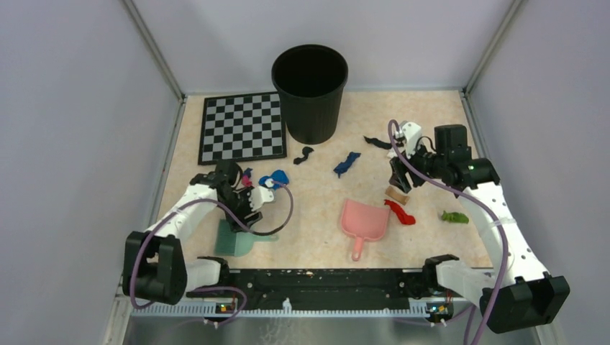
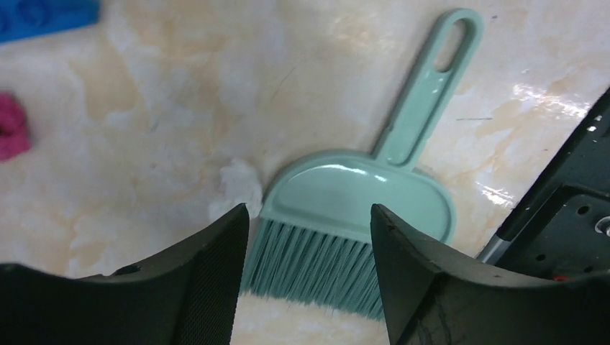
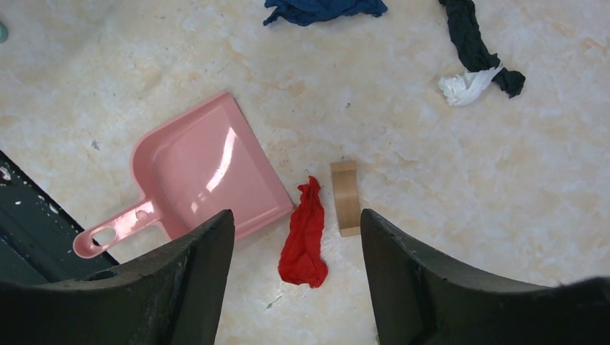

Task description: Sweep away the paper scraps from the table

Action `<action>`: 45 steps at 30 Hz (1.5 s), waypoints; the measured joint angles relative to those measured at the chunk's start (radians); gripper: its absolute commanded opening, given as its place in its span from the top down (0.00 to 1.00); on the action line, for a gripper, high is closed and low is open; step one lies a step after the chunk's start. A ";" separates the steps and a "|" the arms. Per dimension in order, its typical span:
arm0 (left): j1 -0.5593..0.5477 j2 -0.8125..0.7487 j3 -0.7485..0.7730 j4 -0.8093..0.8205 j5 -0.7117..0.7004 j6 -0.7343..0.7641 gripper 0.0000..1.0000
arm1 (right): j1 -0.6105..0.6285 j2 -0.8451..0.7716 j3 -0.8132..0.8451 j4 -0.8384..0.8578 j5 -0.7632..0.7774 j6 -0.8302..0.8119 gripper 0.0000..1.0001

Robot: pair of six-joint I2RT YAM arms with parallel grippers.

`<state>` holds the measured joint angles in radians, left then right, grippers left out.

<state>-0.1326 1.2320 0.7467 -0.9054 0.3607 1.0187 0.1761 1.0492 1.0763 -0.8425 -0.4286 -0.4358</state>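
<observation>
Far left, the left tool [image 2: 309, 215] hangs low over the brush [image 2: 360, 194], jaws spread wide with nothing gripped. One finger sits at the edge of the bristles and the other over the head. The brush lies flat on the tabletop [image 1: 316, 187], handle pointing away from the tool. A white scrap [image 2: 241, 183] is tucked right against the corner of the brush head. A pink scrap [image 2: 11, 133] and a bright blue scrap [image 2: 43, 16] lie farther off, beyond the tool.

Behind them is the checkerboard mat [image 1: 242, 127], and beside it the black bin [image 1: 310, 93] stands upright. Just in front of the bin is a black scrap [image 1: 305, 154], then a dark blue scrap [image 3: 324, 8] a little to its right.

Centre now: the pink dustpan [image 3: 201, 172] lies flat, handle toward the arm bases. A red scrap [image 3: 303, 237] lies just off its front lip, with a tan scrap [image 3: 346, 198] right beside it.

The right tool [image 3: 296, 215] hovers above those two, jaws wide and holding nothing. In its wrist view the red scrap shows in the gap between the fingers.

Farther back lies a black strip [image 3: 471, 43], with a white twist [image 3: 464, 86] touching it. Off right, a green scrap [image 1: 454, 216] sits alone, close by the right arm.
</observation>
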 measured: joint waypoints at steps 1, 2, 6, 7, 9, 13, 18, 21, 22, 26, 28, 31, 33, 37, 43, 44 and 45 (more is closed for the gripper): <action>-0.029 0.007 -0.009 0.008 -0.003 0.005 0.32 | 0.000 -0.002 -0.008 0.000 0.000 0.000 0.36; -0.056 0.011 -0.017 0.013 -0.003 0.006 0.32 | 0.000 -0.003 -0.014 0.000 0.000 0.000 0.36; -0.184 0.031 -0.027 0.020 -0.002 -0.002 0.38 | 0.000 -0.007 -0.029 0.003 0.002 0.000 0.36; -0.212 0.038 -0.027 0.024 -0.002 -0.006 0.39 | 0.000 -0.008 -0.029 0.001 0.004 0.000 0.36; -0.267 0.057 -0.028 0.038 -0.003 -0.021 0.40 | 0.000 -0.013 -0.030 0.002 0.010 -0.001 0.36; -0.370 0.084 -0.050 0.086 -0.016 -0.050 0.42 | 0.000 -0.031 -0.043 0.004 0.020 -0.003 0.36; -0.438 0.089 -0.075 0.109 -0.034 -0.066 0.55 | 0.000 -0.037 -0.051 0.004 0.039 -0.003 0.36; -0.452 0.085 -0.085 0.140 -0.053 -0.069 0.72 | 0.000 -0.042 -0.062 0.008 0.044 -0.003 0.36; -0.457 0.084 -0.089 0.154 -0.062 -0.069 0.78 | 0.000 -0.044 -0.064 0.006 0.046 -0.003 0.36; -0.466 0.079 -0.090 0.164 -0.068 -0.089 1.00 | 0.000 -0.048 -0.069 0.005 0.051 -0.002 0.36; -0.466 0.079 -0.087 0.164 -0.068 -0.103 1.00 | 0.000 -0.048 -0.069 0.006 0.052 -0.002 0.36; -0.469 0.087 -0.064 0.159 -0.062 -0.127 1.00 | 0.000 -0.047 -0.069 0.007 0.054 0.001 0.36; -0.471 0.093 -0.023 0.142 -0.048 -0.143 1.00 | 0.000 -0.044 -0.068 0.010 0.053 0.004 0.36; -0.472 0.097 0.119 0.126 0.004 -0.192 1.00 | 0.000 -0.012 -0.060 0.021 0.037 0.028 0.36; -0.472 0.098 0.256 0.143 0.090 -0.283 1.00 | 0.003 0.069 -0.040 0.049 -0.058 0.092 0.37; -0.472 0.099 0.264 0.148 0.100 -0.296 1.00 | 0.006 0.083 -0.039 0.052 -0.073 0.103 0.37; -0.472 0.102 0.271 0.153 0.111 -0.314 1.00 | 0.012 0.103 -0.035 0.052 -0.091 0.121 0.37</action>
<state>-0.6048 1.3338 1.0176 -0.7525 0.4721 0.7052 0.1883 1.1526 1.0416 -0.7906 -0.5194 -0.3153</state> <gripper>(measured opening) 0.003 0.633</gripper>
